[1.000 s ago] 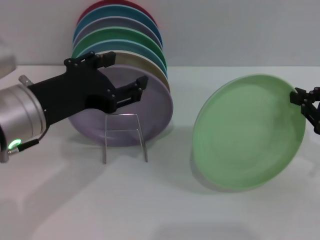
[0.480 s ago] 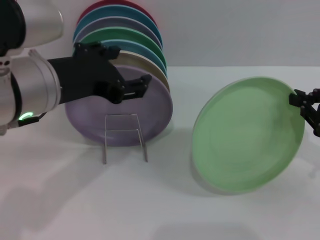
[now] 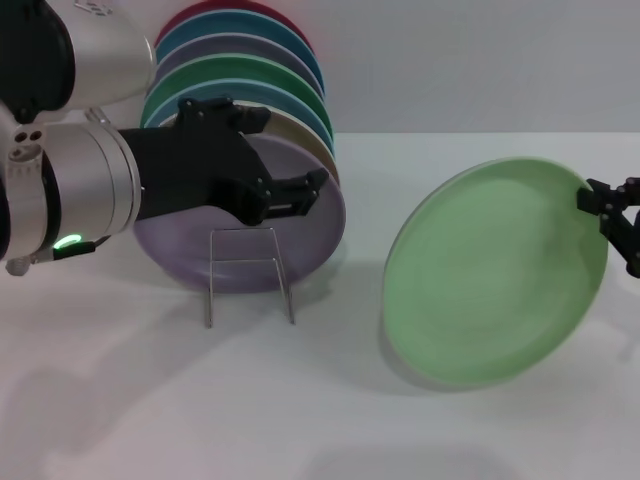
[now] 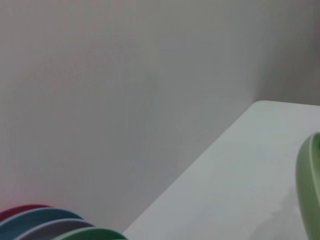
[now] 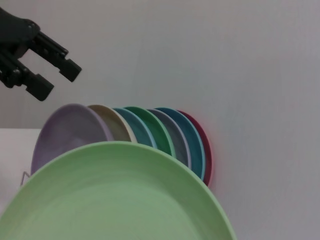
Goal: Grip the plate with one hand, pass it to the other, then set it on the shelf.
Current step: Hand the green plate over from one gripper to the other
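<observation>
The pale mint-green plate [image 3: 497, 270] stands tilted on its edge on the white table at the right. My right gripper [image 3: 603, 207] is shut on its upper right rim. The plate fills the lower part of the right wrist view [image 5: 115, 195], and its edge shows in the left wrist view [image 4: 311, 182]. My left gripper [image 3: 293, 150] is open and empty. It hangs in front of the row of plates, above the shelf [image 3: 248, 270], well left of the plate. It also shows in the right wrist view [image 5: 47, 62]. The shelf is a small silver wire rack and holds the row of plates.
A row of coloured plates [image 3: 240, 90] stands in the rack at the left, with a lilac plate [image 3: 310, 235] at its front. The row also shows in the right wrist view [image 5: 150, 135]. White table [image 3: 300, 400] spreads in front.
My left arm has moved slightly right across the row of plates, its open gripper now nearer the mint-green plate. The right gripper and the plate have hardly moved.
</observation>
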Robot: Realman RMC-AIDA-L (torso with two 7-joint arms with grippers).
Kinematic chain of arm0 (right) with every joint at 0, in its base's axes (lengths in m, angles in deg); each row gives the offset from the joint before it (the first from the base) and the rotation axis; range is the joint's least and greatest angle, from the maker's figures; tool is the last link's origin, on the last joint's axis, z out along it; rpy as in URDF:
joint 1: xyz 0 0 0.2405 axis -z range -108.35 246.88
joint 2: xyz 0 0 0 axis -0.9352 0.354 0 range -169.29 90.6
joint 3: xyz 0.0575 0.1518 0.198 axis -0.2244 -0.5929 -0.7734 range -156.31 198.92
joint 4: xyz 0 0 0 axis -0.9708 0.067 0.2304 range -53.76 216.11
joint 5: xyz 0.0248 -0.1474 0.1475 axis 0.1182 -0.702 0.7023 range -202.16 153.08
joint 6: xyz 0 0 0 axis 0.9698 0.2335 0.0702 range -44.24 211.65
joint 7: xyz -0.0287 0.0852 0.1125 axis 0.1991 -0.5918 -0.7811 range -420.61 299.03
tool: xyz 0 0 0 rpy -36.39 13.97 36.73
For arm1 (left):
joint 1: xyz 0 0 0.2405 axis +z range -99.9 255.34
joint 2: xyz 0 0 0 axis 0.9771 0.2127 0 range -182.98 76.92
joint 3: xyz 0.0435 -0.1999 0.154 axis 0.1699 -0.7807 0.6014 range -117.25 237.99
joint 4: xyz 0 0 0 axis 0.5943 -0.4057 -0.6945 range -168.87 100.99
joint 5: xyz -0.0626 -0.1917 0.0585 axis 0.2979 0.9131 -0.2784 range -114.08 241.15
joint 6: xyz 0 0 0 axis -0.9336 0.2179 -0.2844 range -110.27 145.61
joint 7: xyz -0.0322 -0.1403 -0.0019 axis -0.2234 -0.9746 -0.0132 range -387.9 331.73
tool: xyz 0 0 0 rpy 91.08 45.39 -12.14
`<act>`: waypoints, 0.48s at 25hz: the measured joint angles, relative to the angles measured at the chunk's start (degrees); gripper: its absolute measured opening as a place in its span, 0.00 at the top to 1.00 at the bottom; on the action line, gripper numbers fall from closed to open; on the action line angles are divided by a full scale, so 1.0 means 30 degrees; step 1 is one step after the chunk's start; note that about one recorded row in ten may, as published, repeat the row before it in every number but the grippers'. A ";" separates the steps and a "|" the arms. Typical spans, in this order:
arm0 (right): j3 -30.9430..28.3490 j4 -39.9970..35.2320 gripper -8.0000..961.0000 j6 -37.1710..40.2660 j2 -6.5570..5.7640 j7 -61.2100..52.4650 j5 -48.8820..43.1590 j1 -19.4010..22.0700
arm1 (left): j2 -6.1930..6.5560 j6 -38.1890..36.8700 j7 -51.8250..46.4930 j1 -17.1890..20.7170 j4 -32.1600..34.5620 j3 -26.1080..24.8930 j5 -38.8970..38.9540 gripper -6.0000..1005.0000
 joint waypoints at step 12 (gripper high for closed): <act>0.0136 -0.0856 0.97 -0.0067 -0.0041 0.1356 -0.0130 -0.1270 | 0.0157 0.0681 0.0432 -0.0704 0.0826 0.0448 0.1709 0.21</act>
